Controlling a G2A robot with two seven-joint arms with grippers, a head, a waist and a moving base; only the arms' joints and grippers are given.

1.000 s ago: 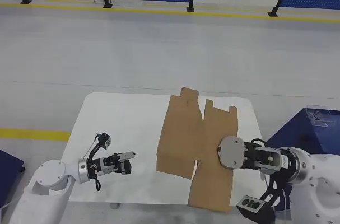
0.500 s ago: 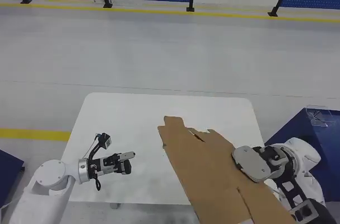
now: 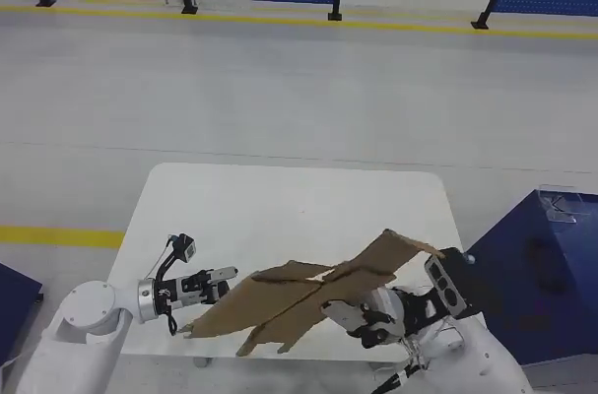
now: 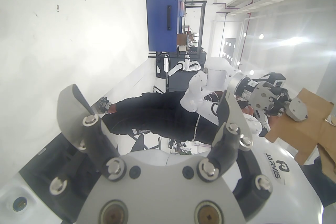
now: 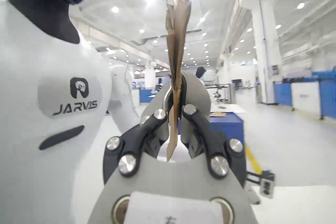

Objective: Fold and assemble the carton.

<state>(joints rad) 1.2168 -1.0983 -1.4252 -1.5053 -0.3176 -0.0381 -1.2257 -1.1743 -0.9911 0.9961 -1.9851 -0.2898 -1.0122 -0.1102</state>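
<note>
The carton (image 3: 308, 295) is a flat brown cardboard blank, held up off the white table (image 3: 279, 197) and tilted, its raised end reaching out over the table's front left. My right gripper (image 3: 363, 317) is shut on the carton's middle from below. In the right wrist view the carton (image 5: 181, 25) stands edge-on, pinched by the right gripper (image 5: 175, 93). My left gripper (image 3: 228, 276) hovers over the table's front left part, open and holding nothing, below the carton's raised end. The left wrist view shows the left gripper (image 4: 152, 109) spread wide, with the carton (image 4: 309, 117) farther off.
A blue cabinet (image 3: 545, 266) stands close to the table's right side. A yellow line (image 3: 52, 236) runs along the floor on the left. The table's back half is bare white surface.
The right arm has turned the carton it was holding flat above the table's right side and swung it toward the front edge, where it is now tilted in the air. The left arm has stayed still.
</note>
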